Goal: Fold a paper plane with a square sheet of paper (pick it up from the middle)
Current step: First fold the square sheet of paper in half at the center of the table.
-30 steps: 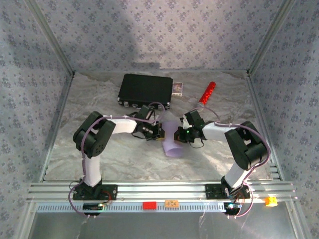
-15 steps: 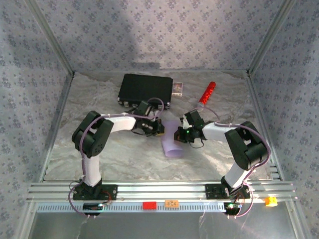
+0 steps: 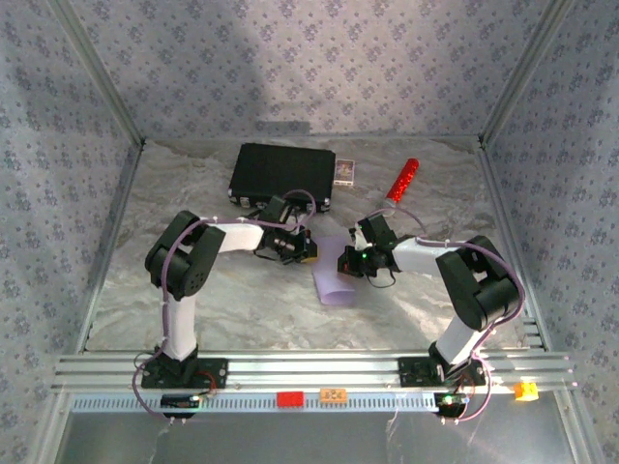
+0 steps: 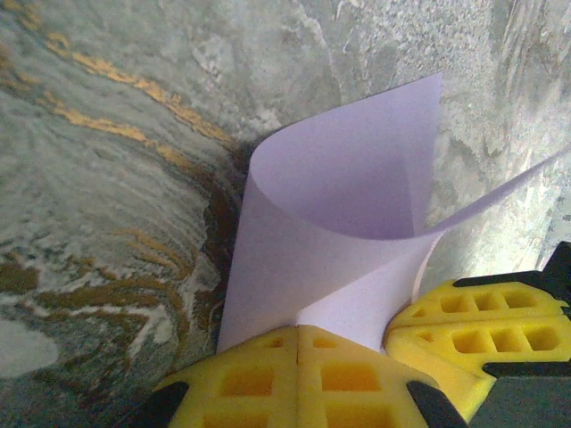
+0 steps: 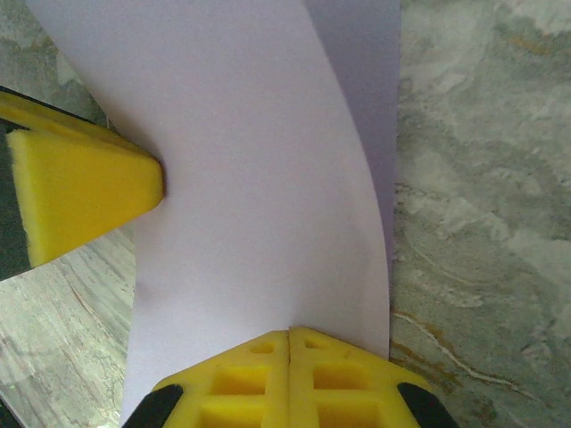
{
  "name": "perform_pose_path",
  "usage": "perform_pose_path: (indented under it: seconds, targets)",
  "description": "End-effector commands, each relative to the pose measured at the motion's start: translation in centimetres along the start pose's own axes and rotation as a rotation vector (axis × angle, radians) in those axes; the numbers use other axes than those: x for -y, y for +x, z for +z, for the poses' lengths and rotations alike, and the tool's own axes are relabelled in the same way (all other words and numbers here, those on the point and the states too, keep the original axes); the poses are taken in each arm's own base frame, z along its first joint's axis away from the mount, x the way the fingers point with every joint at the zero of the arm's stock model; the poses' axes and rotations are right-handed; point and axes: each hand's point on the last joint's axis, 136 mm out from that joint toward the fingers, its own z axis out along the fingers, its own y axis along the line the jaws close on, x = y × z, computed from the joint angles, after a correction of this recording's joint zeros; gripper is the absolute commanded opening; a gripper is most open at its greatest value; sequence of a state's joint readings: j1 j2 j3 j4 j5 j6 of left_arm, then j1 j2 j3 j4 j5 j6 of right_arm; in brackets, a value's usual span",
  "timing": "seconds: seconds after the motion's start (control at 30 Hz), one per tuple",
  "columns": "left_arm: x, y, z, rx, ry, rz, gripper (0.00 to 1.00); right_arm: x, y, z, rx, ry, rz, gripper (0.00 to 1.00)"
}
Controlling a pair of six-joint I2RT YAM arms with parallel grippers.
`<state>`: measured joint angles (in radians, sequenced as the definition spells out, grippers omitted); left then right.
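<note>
My left jaws are pressed shut on the square sheet of paper [image 4: 339,214]; in my left wrist view my two yellow pads [image 4: 259,379] meet flat with no gap between them, and the pale lilac paper shows beyond their tips; from there the sheet rises and curls over on itself into an open loop, with one free edge swept off to the right above the marbled desk [image 4: 107,178]. Just to the right sit my right jaws' yellow pads [image 4: 473,334], close beside my left ones; whether the two pairs touch I cannot tell.

My right jaws are likewise pressed shut on the same sheet; in my right wrist view their pads [image 5: 290,379] close together at the bottom of the frame, and the paper runs out from under them, smooth and bowed; a yellow pad [image 5: 85,192] of my left jaws comes in from the left and touches the sheet's side.

From above, both my arms reach inward and meet over the middle of the desk; the sheet shows as a curved lilac strip running from between the two jaws toward the near edge. At the far side lies a black case [image 3: 282,172]; a small card box [image 3: 344,171] sits just beside its right end; a red-and-silver cylinder [image 3: 401,180] lies further right, apart from the paper.
</note>
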<state>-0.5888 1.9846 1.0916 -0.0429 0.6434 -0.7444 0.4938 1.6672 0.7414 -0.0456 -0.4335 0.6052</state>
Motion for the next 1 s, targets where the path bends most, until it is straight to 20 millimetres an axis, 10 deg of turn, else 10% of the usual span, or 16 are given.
perform_pose_path:
  seconds: [0.0,0.97]
  targets:
    - [0.5,-0.7,-0.5,0.001,0.01,0.01,0.0,6.1,3.7,0.8,-0.096,0.242,0.073,0.0]
    - [-2.9,-6.5,-1.2,0.172,-0.076,-0.119,0.0,6.2,3.9,0.9,-0.104,0.24,0.07,0.0]
